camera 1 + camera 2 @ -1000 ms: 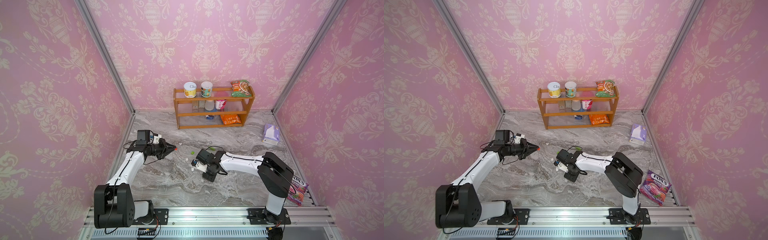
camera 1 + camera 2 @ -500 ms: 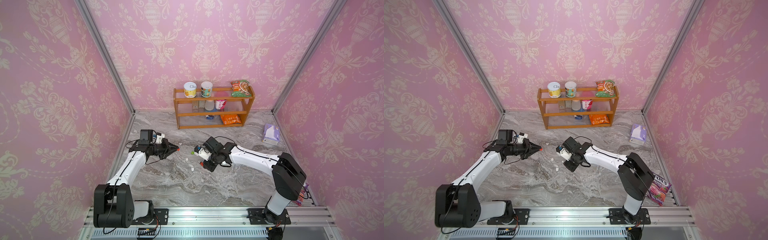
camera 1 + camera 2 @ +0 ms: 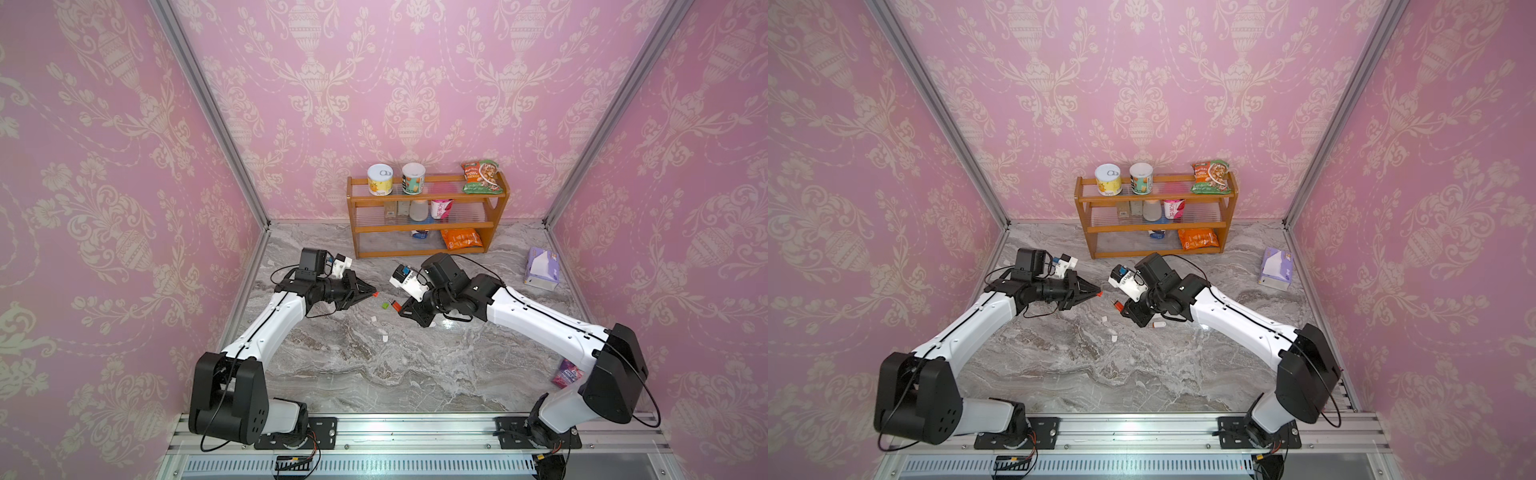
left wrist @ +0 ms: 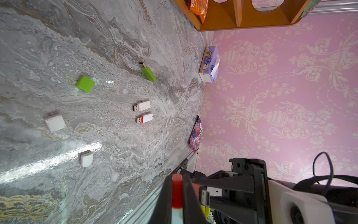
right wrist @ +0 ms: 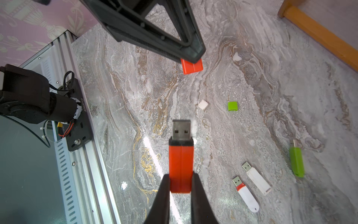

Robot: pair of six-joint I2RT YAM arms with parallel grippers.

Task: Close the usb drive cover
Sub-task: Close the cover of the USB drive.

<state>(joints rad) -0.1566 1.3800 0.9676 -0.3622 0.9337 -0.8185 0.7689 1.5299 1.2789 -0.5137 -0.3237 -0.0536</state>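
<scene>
My left gripper [image 3: 372, 294] [image 4: 177, 187] is shut on a small red cover [image 4: 177, 192] [image 5: 192, 67], pinched at the fingertips. My right gripper [image 3: 400, 308] [image 5: 181, 183] is shut on the tail of an orange-red usb drive [image 5: 181, 163]. Its bare metal plug [image 5: 181, 130] points toward the cover. Both are held above the marble table [image 3: 353, 365], facing each other with a short gap between plug and cover. In both top views the cover [image 3: 1099, 294] and the drive [image 3: 1119, 306] show as small red specks at the tips.
On the table under the grippers lie a green cap [image 5: 232, 106], two white caps [image 5: 203, 104], a green drive [image 5: 296, 161] and two white drives [image 5: 256, 180] [image 5: 246, 195]. A wooden shelf [image 3: 428, 220] stands at the back. A tissue box [image 3: 541, 269] and snack packet [image 3: 567, 372] sit right.
My right gripper has risen from the table with the drive and swung back toward the left gripper. The left gripper has edged right with the cover.
</scene>
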